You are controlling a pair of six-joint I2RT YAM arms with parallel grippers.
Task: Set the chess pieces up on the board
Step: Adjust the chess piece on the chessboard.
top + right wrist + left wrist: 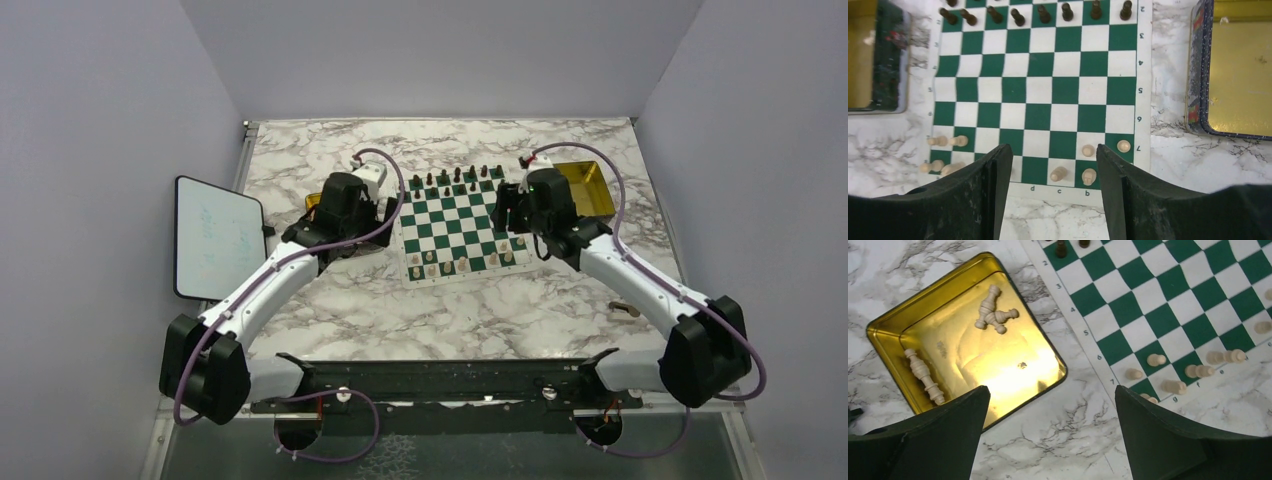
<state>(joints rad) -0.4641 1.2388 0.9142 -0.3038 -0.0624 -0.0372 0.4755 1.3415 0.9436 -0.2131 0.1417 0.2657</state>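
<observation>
Board (pixel 455 225) lies flat on table (pixel 400 310). Cream chess pieces (pixel 1088 176) stand on its 6 o'clock rows, and a few more lie in gold tray (pixel 885 327) at board's 9 o'clock. Left tool (pixel 1050 390) wide open, empty, above tray edge. Right tool (pixel 1053 147) has its fingers parted, gripping nothing, over board's 6 o'clock edge.

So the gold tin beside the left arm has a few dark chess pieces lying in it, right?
Not quite: the chess pieces lying in that gold tin are cream, not dark. The left wrist view shows them plainly. The dark pieces stand on the board instead.
</observation>
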